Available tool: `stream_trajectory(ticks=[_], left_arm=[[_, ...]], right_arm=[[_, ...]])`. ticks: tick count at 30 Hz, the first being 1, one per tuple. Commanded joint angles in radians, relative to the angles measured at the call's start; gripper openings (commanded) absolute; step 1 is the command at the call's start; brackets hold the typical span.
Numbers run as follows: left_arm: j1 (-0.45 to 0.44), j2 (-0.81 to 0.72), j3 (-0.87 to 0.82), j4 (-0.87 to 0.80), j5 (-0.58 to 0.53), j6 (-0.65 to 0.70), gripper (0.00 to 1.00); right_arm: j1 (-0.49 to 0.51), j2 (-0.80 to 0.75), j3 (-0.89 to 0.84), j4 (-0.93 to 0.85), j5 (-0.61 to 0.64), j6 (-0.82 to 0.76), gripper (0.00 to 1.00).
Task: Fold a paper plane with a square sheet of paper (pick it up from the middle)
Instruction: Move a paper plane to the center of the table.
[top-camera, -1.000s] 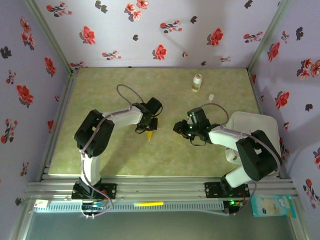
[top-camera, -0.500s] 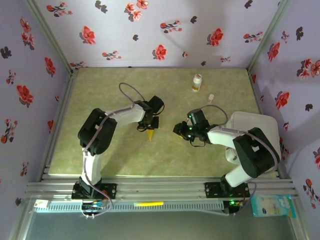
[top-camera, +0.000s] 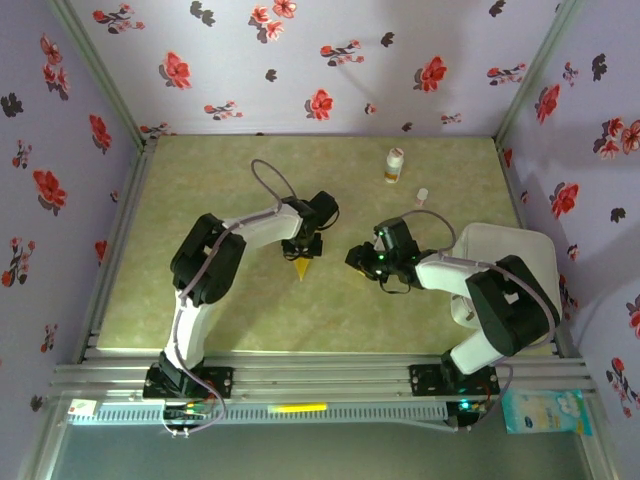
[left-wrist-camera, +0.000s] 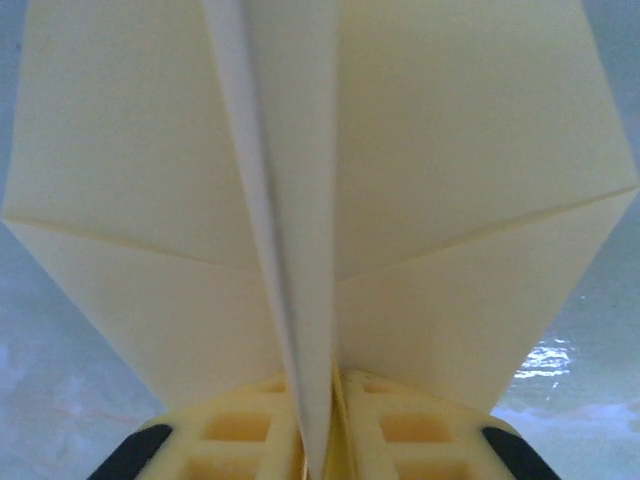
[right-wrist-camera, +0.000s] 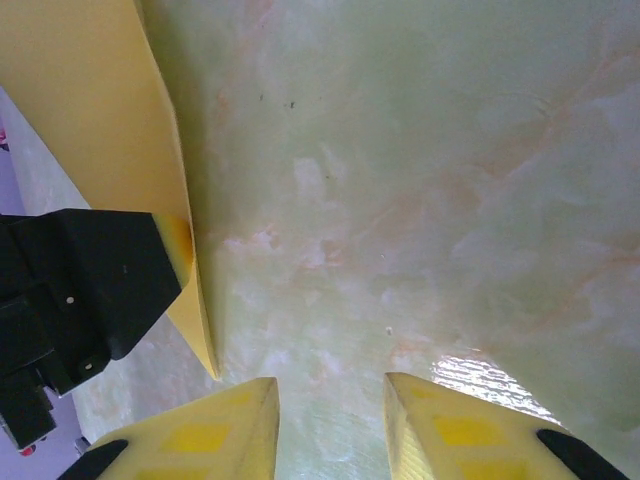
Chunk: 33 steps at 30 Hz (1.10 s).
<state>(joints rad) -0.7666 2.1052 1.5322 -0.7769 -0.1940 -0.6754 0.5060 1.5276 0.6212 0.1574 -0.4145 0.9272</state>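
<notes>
The paper plane (top-camera: 301, 268) is a mustard-yellow folded dart standing on the table's middle, its tip toward the near edge. In the left wrist view its wings (left-wrist-camera: 450, 200) spread wide above and its centre fold runs down between my left gripper's (left-wrist-camera: 320, 430) fingers. The jaws stand nearly together on that fold, with a sliver of gap on the right. From above, the left gripper (top-camera: 305, 248) sits right over the plane. My right gripper (top-camera: 362, 257) hangs open a short way to the plane's right, with bare table between its fingers (right-wrist-camera: 210, 430). The plane's edge (right-wrist-camera: 100, 120) shows at that view's left.
A small white-and-orange bottle (top-camera: 394, 165) stands at the back right, a tiny white cap (top-camera: 422, 195) lies near it. A white tray (top-camera: 510, 255) sits at the right edge under the right arm. Floral walls enclose the green table (top-camera: 230, 303).
The left arm's wrist and forearm have swung to the right over the plane, while the plane's tip stays in place. The right arm has barely shifted.
</notes>
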Motion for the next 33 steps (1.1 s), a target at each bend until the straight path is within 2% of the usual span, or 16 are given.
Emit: stream_trajectory(ticks=[1,11,13,27,33], left_arm=[[-0.008,0.066,0.008,-0.070,-0.042,-0.046,0.18],[-0.019,0.101,0.062,-0.088,-0.058,-0.098,0.21],[-0.019,0.105,0.062,-0.083,-0.053,-0.108,0.24],[-0.003,0.112,0.016,0.004,0.036,-0.122,0.31],[0.007,0.092,0.005,0.027,0.070,-0.077,0.32]], right_arm=[[-0.016,-0.041,-0.011,0.000,-0.008,-0.007,0.33],[-0.061,-0.086,-0.024,-0.041,-0.044,-0.053,0.33],[-0.071,-0.093,-0.025,-0.049,-0.049,-0.060,0.33],[-0.097,-0.110,-0.021,-0.082,-0.058,-0.073,0.34],[-0.098,-0.110,-0.008,-0.089,-0.058,-0.065,0.34]])
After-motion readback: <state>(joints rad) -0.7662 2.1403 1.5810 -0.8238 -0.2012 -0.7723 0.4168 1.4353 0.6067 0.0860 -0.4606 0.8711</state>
